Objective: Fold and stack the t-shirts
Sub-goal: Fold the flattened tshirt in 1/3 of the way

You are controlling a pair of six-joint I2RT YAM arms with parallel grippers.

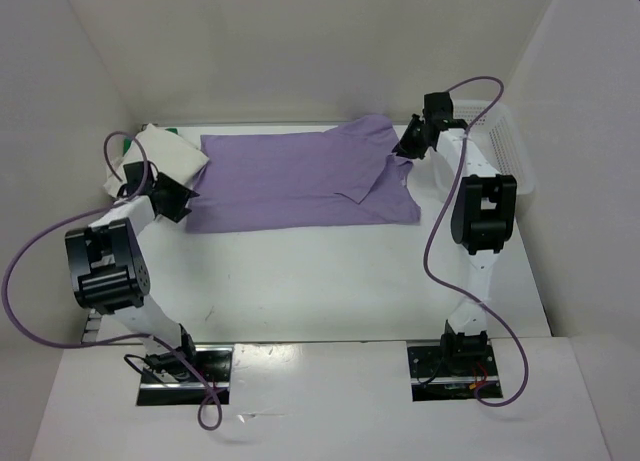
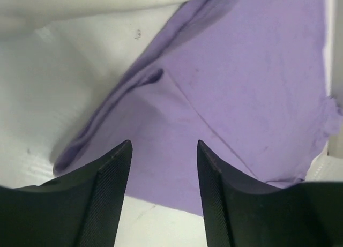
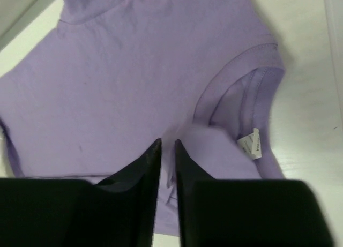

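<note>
White walls close in a white bench [image 1: 320, 281], where the lavender t-shirt [image 1: 290, 181] lies spread across the upper middle of the overhead view. The left jaws stand well apart at its left edge, holding nothing (the cloth lies just beyond the tips). The right jaws hang over the collar, a thin slit apart; whether they pinch cloth cannot be told. Inside the collar sits a small white tag [image 3: 251, 142], its print too small to read. The white t-shirt [image 1: 165, 153] and green t-shirt [image 1: 126, 142] are bunched at upper left.
</note>
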